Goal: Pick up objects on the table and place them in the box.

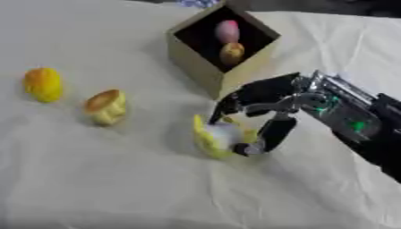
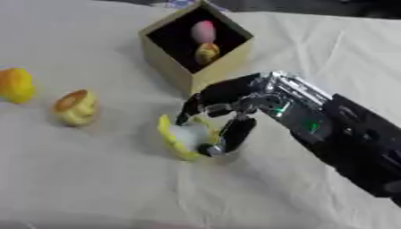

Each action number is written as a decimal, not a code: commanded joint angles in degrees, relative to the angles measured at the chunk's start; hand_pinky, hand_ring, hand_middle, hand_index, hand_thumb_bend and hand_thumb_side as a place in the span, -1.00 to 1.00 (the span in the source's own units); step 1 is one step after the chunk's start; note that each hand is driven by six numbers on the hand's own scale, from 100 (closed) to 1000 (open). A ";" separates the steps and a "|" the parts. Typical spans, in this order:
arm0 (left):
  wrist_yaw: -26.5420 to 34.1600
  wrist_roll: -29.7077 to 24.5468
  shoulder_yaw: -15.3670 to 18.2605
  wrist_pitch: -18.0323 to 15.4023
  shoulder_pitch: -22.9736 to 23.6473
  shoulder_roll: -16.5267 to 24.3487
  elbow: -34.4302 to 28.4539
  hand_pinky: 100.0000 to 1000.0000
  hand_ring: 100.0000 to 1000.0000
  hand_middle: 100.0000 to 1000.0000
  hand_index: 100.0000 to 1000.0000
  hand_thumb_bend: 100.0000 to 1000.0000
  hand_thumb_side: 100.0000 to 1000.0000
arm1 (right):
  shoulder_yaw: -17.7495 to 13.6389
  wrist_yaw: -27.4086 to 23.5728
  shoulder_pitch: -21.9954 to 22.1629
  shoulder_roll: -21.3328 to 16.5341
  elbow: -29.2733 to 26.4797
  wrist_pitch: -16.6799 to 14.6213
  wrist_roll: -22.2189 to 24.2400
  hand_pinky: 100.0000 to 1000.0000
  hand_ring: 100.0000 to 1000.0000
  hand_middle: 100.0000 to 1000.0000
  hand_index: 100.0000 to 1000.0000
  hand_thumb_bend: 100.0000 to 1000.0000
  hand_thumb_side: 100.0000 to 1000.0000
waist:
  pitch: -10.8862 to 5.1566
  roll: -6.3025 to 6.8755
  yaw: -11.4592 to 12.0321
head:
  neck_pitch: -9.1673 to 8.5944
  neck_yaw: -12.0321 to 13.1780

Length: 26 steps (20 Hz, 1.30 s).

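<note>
- Two items already sit inside the box (image 1: 205,71): a pink one (image 1: 227,30) and an orange-yellow one (image 1: 232,52).
- right hand (image 1: 266,96) has fingers curled round a yellow and white object (image 1: 215,137) on the cloth (image 1: 117,188), just in front of the box.
- yellow-orange fruit (image 1: 43,84) and tan cup-shaped thing (image 1: 106,106) lie off to the left, apart.

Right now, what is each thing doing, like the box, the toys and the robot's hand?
Box: open on top, upright, holding a pink thing and a yellow-orange thing.
Yellow and white toy: on the cloth, right hand's fingers curled round it.
Right hand: shut on that toy.
Cupcake-shaped toy: lying loose, untouched.
Orange-yellow toy: lying loose, untouched.
</note>
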 commanded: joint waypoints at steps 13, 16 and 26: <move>0.40 -0.45 0.05 -0.05 -0.28 0.75 -0.99 0.68 0.24 0.36 0.55 -0.94 0.67 | -3.31 -3.32 -1.73 -1.68 -4.04 1.71 -7.81 0.67 0.27 -0.13 0.19 -0.83 -0.67 | -0.94 0.16 -0.05 | -0.62 0.35; 0.43 -0.41 0.11 -0.04 -0.18 0.76 -1.01 0.68 0.24 0.36 0.55 -0.94 0.67 | -4.87 -4.70 -3.06 -3.61 -6.07 2.71 -9.38 0.67 0.26 -0.14 0.17 -0.88 -0.78 | -1.21 0.15 -0.26 | -0.62 0.46; 0.39 -0.51 0.01 -0.10 0.07 1.01 -0.95 0.68 0.24 0.36 0.55 -0.95 0.66 | -12.00 -6.82 -12.19 -4.38 -2.71 6.62 -12.90 0.69 0.26 -0.13 0.21 -0.84 -0.96 | -1.78 0.50 -0.27 | -0.56 0.09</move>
